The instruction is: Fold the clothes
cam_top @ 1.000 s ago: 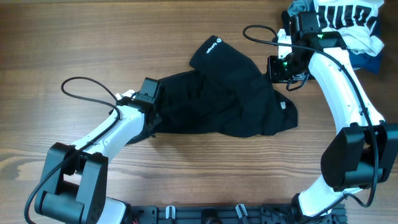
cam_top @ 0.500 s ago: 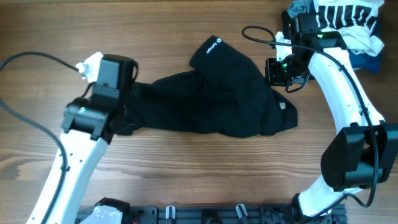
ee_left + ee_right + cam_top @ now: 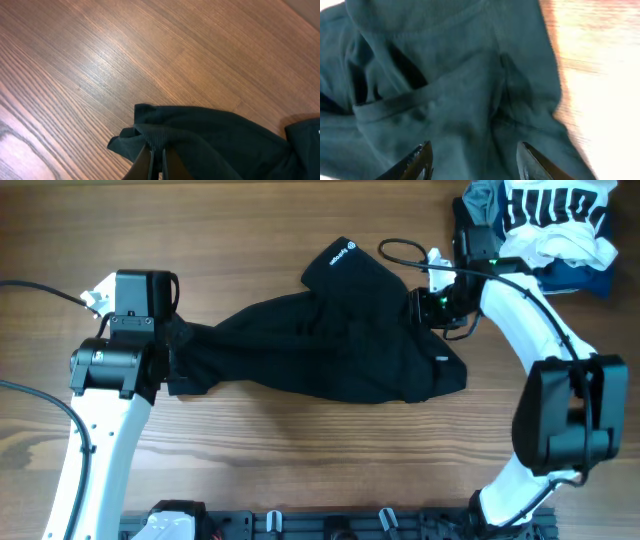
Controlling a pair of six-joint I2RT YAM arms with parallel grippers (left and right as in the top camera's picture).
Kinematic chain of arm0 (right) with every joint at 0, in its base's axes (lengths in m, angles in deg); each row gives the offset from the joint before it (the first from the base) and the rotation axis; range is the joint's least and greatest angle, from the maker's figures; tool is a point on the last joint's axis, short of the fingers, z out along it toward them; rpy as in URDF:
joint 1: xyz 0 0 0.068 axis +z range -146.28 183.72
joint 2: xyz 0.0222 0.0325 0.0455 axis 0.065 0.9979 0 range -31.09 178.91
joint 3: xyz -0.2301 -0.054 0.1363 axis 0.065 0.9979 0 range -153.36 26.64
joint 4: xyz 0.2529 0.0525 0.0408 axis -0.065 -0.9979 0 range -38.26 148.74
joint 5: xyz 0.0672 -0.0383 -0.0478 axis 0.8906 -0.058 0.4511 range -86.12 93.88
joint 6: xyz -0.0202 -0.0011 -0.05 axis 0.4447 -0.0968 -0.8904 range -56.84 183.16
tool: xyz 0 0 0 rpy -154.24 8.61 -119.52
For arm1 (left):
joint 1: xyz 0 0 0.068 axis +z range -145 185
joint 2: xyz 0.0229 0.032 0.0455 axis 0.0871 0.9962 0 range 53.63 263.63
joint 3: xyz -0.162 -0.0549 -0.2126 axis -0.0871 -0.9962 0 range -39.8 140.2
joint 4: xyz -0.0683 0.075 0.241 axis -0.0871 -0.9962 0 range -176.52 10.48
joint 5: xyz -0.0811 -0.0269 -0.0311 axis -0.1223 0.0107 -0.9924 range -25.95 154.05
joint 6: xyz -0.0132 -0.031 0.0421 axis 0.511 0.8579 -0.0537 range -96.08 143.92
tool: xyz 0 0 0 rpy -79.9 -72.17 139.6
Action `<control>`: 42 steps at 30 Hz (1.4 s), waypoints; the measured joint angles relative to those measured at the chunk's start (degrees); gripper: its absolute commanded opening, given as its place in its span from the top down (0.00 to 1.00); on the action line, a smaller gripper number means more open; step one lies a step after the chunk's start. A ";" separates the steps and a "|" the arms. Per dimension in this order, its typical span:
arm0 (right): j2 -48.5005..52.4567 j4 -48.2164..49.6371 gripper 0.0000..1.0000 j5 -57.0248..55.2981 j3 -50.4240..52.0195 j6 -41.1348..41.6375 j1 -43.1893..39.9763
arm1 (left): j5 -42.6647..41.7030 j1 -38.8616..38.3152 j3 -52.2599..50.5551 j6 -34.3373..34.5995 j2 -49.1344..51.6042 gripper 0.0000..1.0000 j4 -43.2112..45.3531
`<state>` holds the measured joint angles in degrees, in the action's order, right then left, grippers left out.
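The black garment (image 3: 330, 340) lies spread across the middle of the table, a small white logo (image 3: 340, 252) on its upper flap. My left gripper (image 3: 170, 365) is shut on the garment's ribbed left edge (image 3: 156, 136) and holds it stretched out to the left, lifted off the wood. My right gripper (image 3: 425, 305) is open, its fingers (image 3: 472, 157) spread just above the garment's right part (image 3: 455, 85), holding nothing.
A pile of other clothes, with a white-and-navy lettered garment (image 3: 550, 210), sits at the back right corner. Cables loop near both arms. Bare wood table (image 3: 250, 470) lies in front of the garment and to the left (image 3: 100, 60).
My left gripper pulled the garment's left edge further left and up, stretching the cloth. My right gripper moved down, closer to the garment's right part.
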<state>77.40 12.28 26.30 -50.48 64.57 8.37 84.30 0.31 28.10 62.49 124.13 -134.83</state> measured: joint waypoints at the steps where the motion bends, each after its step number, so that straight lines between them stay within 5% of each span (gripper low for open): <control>1: 0.90 0.76 0.47 0.44 0.24 0.00 0.22 | 0.00 0.00 0.00 0.00 0.00 0.96 0.00; 6: 5.64 6.03 0.75 2.03 0.79 1.11 2.97 | -0.20 0.00 0.00 0.00 0.04 0.96 0.02; 7: 5.66 7.45 0.90 2.05 0.79 1.81 3.08 | -0.20 0.00 0.00 0.00 0.04 0.96 0.02; 10: 5.66 8.20 0.96 2.08 0.04 2.91 3.02 | -0.20 0.00 0.00 -0.15 0.04 0.96 0.00; 20: -1.79 -5.31 0.96 0.17 -16.26 0.42 -4.76 | -0.20 0.00 0.31 -1.44 0.02 0.96 0.17; 35: -41.72 -12.50 0.96 -15.69 -27.04 -1.70 -5.95 | 0.02 0.00 29.68 -11.21 -12.66 0.96 -6.27; 39: -39.80 -16.63 0.83 -11.34 -27.56 -1.62 -5.99 | -0.90 0.07 30.71 -11.56 -12.85 0.96 -9.09; 42: -30.77 -20.76 0.55 -2.49 -27.47 -2.82 -5.97 | -2.34 0.15 30.67 -11.56 -6.75 0.96 -9.94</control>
<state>46.63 -8.48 23.81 -77.96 61.75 2.40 81.96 0.46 58.76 50.93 117.37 -144.77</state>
